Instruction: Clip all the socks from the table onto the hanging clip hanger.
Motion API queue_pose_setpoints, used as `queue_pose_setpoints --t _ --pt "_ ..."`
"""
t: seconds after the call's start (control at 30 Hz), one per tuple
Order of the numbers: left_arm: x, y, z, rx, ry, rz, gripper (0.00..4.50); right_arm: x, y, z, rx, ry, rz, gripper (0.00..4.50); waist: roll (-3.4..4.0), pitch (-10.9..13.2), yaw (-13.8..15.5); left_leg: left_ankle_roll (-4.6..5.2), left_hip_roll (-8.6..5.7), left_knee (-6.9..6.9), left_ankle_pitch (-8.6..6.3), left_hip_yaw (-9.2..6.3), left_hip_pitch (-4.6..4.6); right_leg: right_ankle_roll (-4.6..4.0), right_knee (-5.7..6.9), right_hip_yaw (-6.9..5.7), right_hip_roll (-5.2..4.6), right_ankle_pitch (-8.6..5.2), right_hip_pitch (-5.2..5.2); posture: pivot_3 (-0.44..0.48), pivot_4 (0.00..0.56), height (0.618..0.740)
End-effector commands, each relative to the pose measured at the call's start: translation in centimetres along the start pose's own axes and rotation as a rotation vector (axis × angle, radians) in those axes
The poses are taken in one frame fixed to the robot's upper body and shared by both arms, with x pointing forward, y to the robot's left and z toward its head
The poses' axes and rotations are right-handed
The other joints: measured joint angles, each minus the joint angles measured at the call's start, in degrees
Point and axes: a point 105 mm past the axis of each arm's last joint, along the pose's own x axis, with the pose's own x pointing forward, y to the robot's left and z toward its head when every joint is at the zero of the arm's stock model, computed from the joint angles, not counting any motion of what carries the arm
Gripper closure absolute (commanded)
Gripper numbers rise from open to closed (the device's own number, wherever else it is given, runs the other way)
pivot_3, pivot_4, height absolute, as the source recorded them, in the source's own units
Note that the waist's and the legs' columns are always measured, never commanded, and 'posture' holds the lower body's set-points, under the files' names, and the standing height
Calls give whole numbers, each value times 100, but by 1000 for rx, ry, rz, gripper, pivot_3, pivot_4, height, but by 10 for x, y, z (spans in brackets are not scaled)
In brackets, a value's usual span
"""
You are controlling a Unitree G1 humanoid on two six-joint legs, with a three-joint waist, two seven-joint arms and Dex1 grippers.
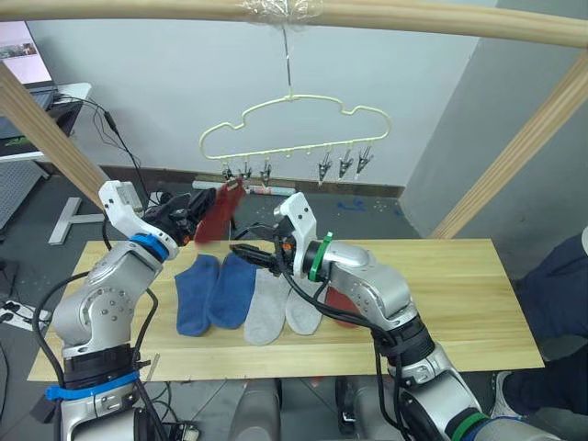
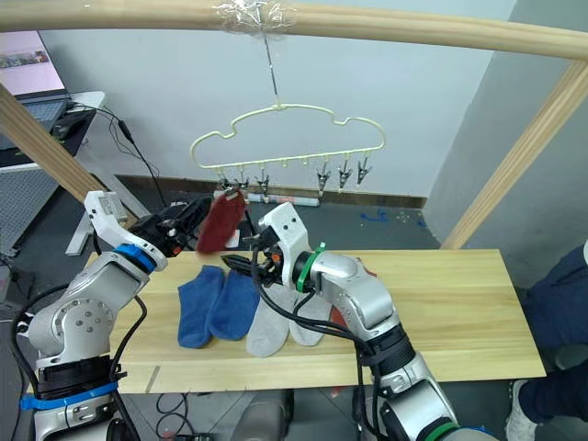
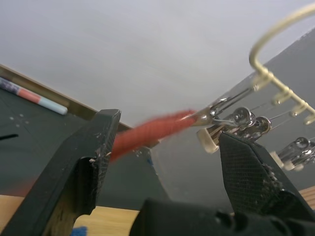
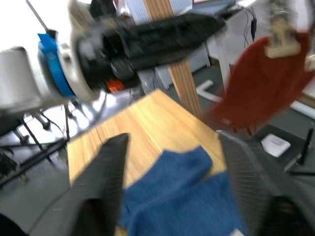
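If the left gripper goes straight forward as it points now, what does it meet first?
Probably the red sock hanging from a clip of the hanger. It lies between the open fingers of the left gripper, though depth is unclear.

The table [image 1: 459,303] is a long top of light wood planks. Five socks lie across its middle in a close row: two blue socks [image 1: 213,292] side by side at the left, two light grey socks [image 1: 276,308] next to them, and one rust red sock [image 1: 340,305], partly hidden, at the right.
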Motion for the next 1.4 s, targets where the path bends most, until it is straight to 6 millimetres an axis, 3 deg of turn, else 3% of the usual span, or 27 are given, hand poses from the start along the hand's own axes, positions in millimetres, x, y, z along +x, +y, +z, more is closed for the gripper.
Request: queue_pose_setpoints --t 0.03,0.07,0.2,0.33,0.43,0.53,0.6,0.87,1.03,1.4 --pt "-5 -15 11 139 -39 -60 889 -12 -8 -2 -28 3 -35 233 0 0 36 0 -1 -1 0 0 -1 -1 -1 1 0 0 0 155 229 740" --pt "-7 -20 8 178 -32 -76 889 -18 -15 -4 -51 9 -65 22 0 0 48 0 -1 -1 0 0 -5 -1 -2 1 -1 -1 -3 154 228 740" --pt "-7 -39 -5 264 -13 -139 889 -40 -34 -4 -148 19 -144 22 0 1 79 0 -3 -4 0 3 -9 -1 -6 2 -5 -1 -7 146 235 740" --pt "-2 -65 -17 299 -26 -223 889 -68 -45 11 -189 -27 -197 22 1 1 86 0 -3 -3 0 2 -14 -1 -11 3 -6 -1 -7 133 239 740" --pt "1 -80 -19 264 -58 -270 1456 -84 -50 18 -241 -44 -231 0 1 1 81 1 -3 -3 -1 4 -18 0 -19 2 -6 -1 -7 125 241 740" --pt "11 -89 -22 340 -72 -270 2262 -104 -49 28 -280 -78 -244 0 2 1 69 1 -1 -8 -1 1 -20 0 -27 -1 -1 -1 -7 101 245 740" --pt "16 -93 -21 372 -90 -269 2262 -112 -46 35 -284 -101 -246 0 3 2 63 2 1 -12 -1 0 -23 1 -34 -2 3 0 -7 95 246 740" --pt "44 -88 -19 396 -156 -177 2262 -122 -36 55 -301 -184 -242 0 4 3 47 3 -2 -9 -2 3 -30 8 -47 -2 5 4 -5 56 248 740" --pt "48 -82 -20 402 -179 -133 2262 -125 -31 69 -302 -231 -230 0 4 3 6 3 -2 -8 -2 2 -34 9 -50 -3 4 5 -6 36 249 740" --pt "65 -78 -18 381 -206 -109 2262 -129 -23 79 -305 -239 -189 0 4 3 -73 4 -5 11 -2 -3 -41 17 -47 -9 4 10 -3 24 239 740"
